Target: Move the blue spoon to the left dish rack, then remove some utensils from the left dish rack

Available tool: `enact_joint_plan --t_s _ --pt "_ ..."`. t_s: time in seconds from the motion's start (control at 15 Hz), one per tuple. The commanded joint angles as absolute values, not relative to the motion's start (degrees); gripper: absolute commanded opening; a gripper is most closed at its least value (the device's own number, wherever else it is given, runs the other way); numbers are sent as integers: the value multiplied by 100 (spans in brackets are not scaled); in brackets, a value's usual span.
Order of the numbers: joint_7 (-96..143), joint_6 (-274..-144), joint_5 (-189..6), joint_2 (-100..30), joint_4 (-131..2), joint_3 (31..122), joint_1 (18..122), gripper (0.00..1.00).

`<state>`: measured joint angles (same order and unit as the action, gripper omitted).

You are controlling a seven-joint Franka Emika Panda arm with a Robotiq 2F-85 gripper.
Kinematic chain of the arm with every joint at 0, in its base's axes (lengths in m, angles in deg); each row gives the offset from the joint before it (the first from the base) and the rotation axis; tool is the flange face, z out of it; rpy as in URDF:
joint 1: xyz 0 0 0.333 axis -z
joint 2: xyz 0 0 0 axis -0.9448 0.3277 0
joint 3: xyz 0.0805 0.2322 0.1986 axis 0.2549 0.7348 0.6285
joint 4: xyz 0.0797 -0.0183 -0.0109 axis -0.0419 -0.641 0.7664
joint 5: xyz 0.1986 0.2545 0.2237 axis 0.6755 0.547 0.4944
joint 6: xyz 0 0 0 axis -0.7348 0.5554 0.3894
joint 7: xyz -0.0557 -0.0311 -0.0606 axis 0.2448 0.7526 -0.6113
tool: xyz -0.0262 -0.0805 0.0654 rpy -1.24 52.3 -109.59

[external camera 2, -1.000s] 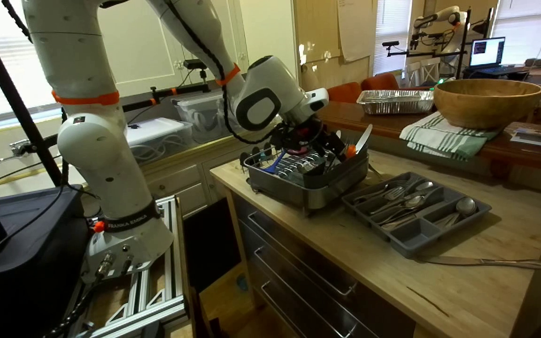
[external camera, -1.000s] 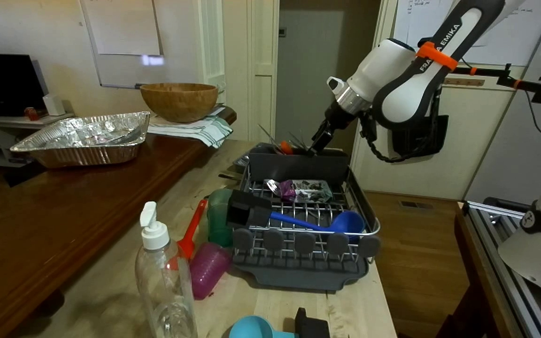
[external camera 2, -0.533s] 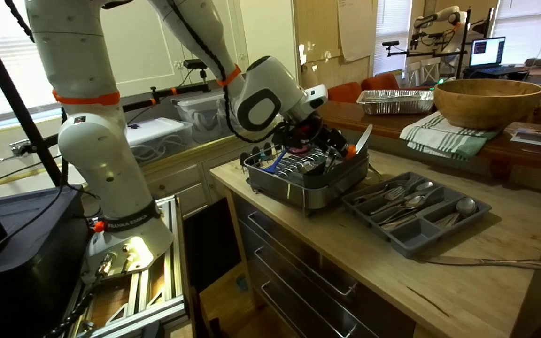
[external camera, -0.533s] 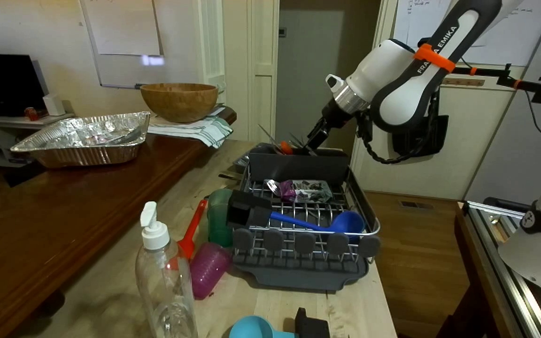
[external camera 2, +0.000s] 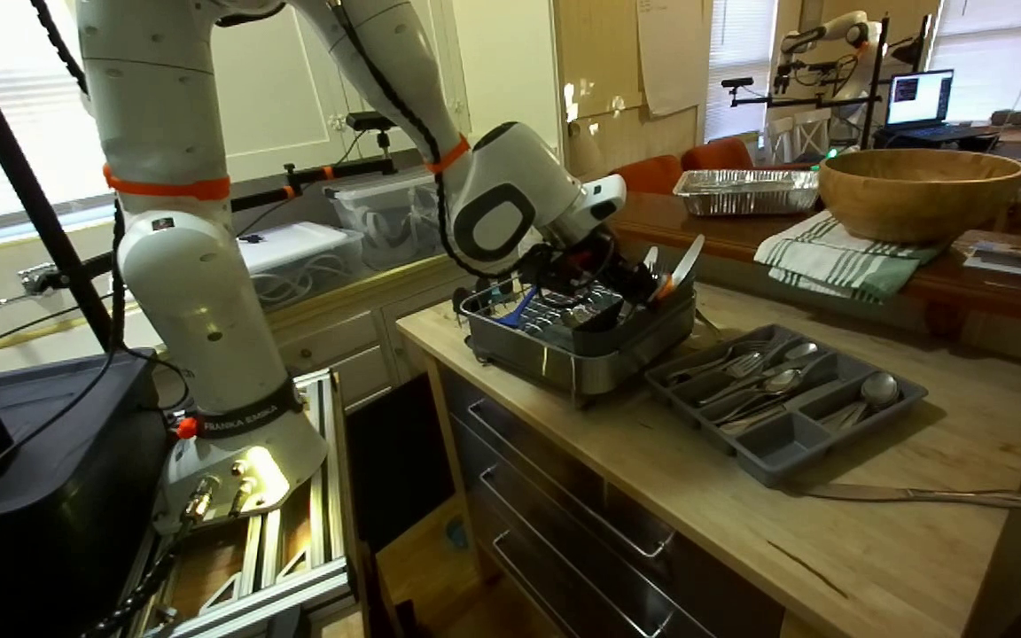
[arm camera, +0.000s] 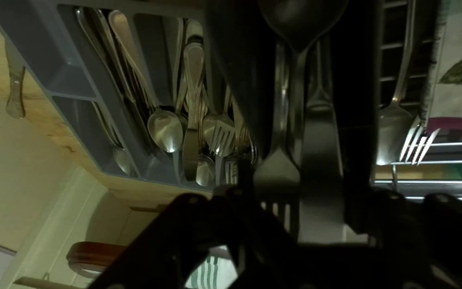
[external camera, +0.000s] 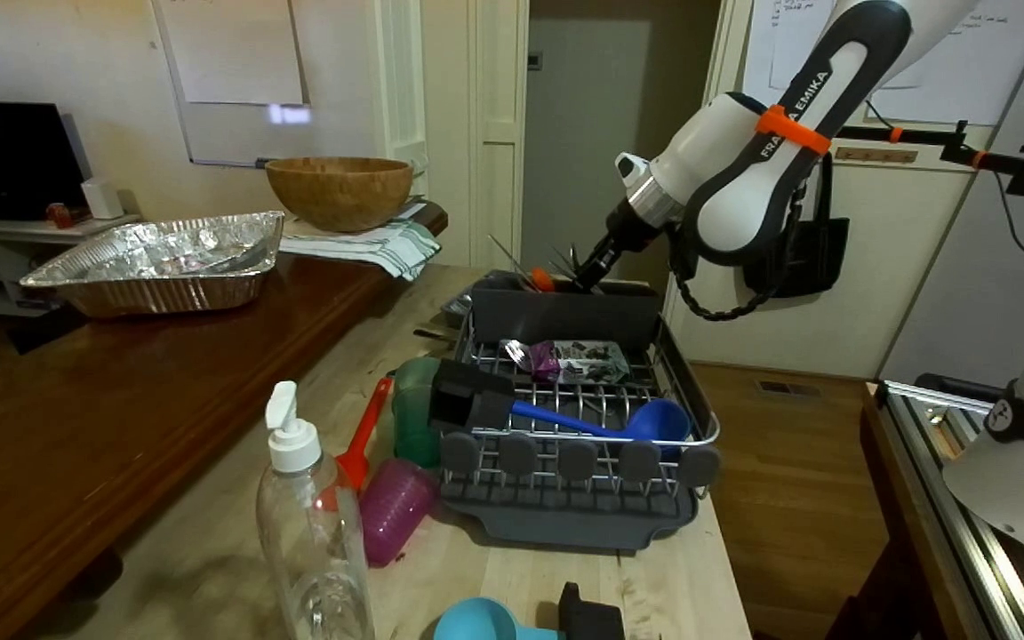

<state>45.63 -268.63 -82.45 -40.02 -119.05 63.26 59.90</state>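
Note:
The blue spoon [external camera: 659,420] lies across the front wires of the left dish rack [external camera: 556,526]; its handle [external camera 2: 519,308] shows in an exterior view too. My gripper [external camera: 587,277] reaches down into the dark utensil holder [external camera: 565,313] at the rack's back. In the wrist view my gripper [arm camera: 301,188] has its dark fingers on either side of a fork [arm camera: 277,170] and a broad metal utensil [arm camera: 322,180]. A metal spoon [arm camera: 303,16] stands in the same holder. Whether the fingers press on these utensils is too dark to tell.
A grey cutlery tray [external camera 2: 785,447] stands beside the rack, with a loose knife [external camera 2: 909,496] by it. An orange item [external camera: 542,280] and knife [external camera 2: 689,261] stick up from the holder. A packet [external camera: 588,361], red utensil [external camera: 365,436], purple cup [external camera: 395,511] and pump bottle [external camera: 312,524] are around.
The arm has leaned forward and down over the holder, and the gripper has sunk slightly among the utensils. Its fingers look closer together. Some utensil tips beside it stand a little more upright.

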Motion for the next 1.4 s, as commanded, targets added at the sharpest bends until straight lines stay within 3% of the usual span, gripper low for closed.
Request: enact_joint_plan --t_s 0.0,0.13,0.27,0.33,0.8,1.33 --pt "4595 -26906 -8148 -3876 -11839 6269 5796 19" --pt "4506 -26863 -8271 -3947 -11799 6405 5916 5" --pt "4449 -26817 -8301 -4044 -11734 6464 5993 0" --pt "4435 -26787 -8303 -4094 -11698 6493 6010 4" --pt "3969 -25988 -8538 -4725 -11271 7196 6603 3" --pt "4736 -24624 -7836 -4446 -10091 7500 6888 3"
